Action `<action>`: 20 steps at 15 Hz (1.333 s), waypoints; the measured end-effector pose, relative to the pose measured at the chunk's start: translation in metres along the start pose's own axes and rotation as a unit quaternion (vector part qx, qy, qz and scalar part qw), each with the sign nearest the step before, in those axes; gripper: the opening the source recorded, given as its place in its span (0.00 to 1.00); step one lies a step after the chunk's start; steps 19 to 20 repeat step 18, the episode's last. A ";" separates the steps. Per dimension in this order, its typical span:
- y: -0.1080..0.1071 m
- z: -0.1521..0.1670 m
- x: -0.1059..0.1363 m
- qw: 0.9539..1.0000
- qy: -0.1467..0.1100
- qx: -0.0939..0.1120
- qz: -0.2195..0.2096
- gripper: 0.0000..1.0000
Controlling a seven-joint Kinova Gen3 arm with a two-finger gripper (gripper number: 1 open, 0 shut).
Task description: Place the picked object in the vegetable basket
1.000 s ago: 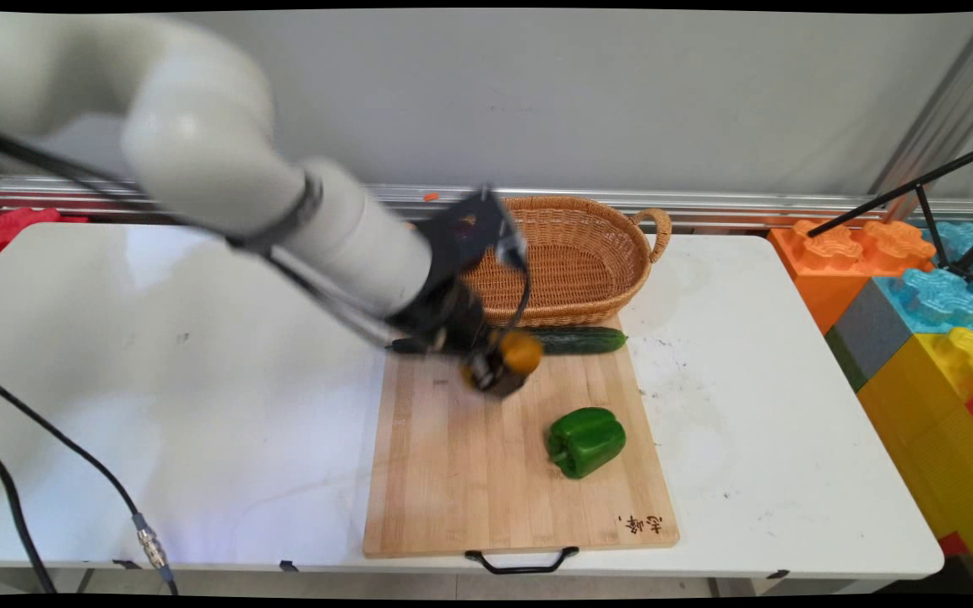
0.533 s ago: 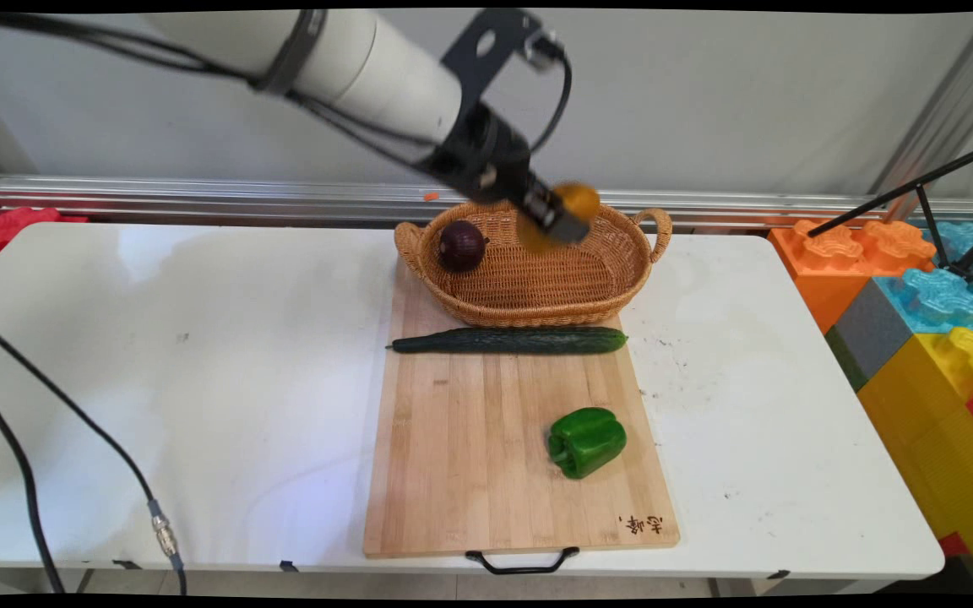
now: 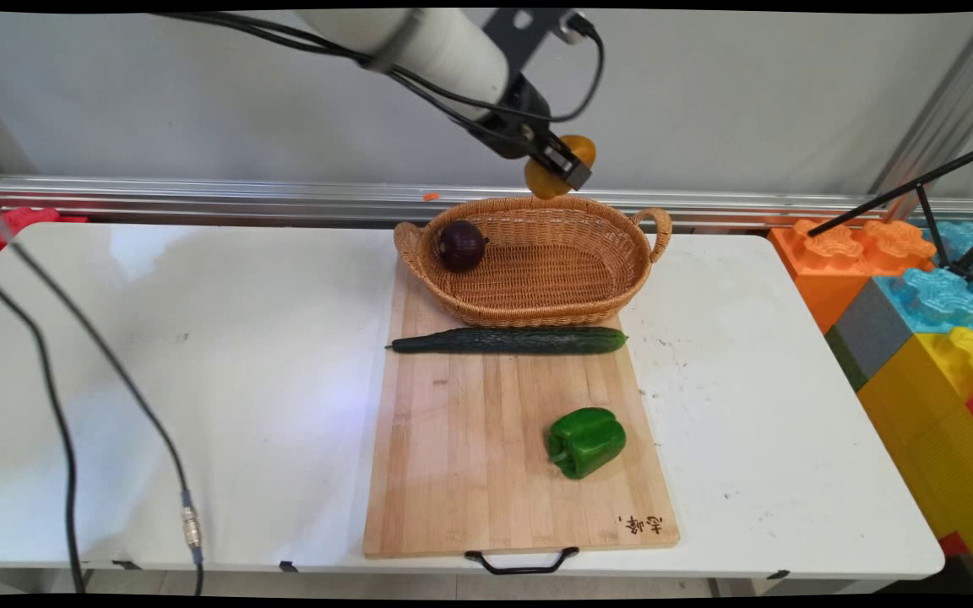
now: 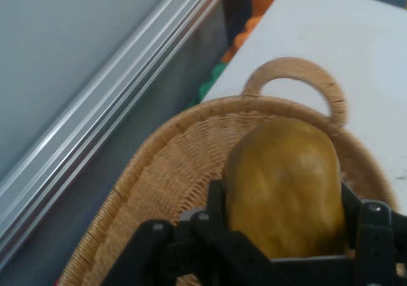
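My gripper (image 3: 562, 166) (image 4: 284, 200) hangs high above the far rim of the wicker basket (image 3: 588, 291) (image 4: 159, 178), shut on a yellow-brown potato (image 3: 547, 179) (image 4: 283, 178). In the hand view the potato fills the space between the black fingers, with the basket's handle beyond it. A dark purple onion (image 3: 461, 245) lies in the basket's left end. A long cucumber (image 3: 512, 340) rests on the wooden cutting board (image 3: 470, 456) just in front of the basket. A green bell pepper (image 3: 586, 441) sits on the board's near right part.
The basket stands on the far end of the board on the white table (image 3: 199, 355). Black cables (image 3: 73, 405) hang over the table's left side. Coloured foam blocks (image 3: 917, 304) stand to the right, and a metal rail (image 3: 199, 196) runs along the wall.
The gripper has risen from the board with the potato and swung back and right, first over the basket, now higher above its far rim. The onion came into sight as the arm cleared.
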 end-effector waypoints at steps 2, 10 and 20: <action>-0.006 0.036 0.003 1.000 -0.011 0.012 0.003 0.00; -0.024 0.158 -0.022 0.997 -0.072 0.019 0.002 0.00; -0.015 0.203 -0.016 0.997 -0.082 0.004 0.005 1.00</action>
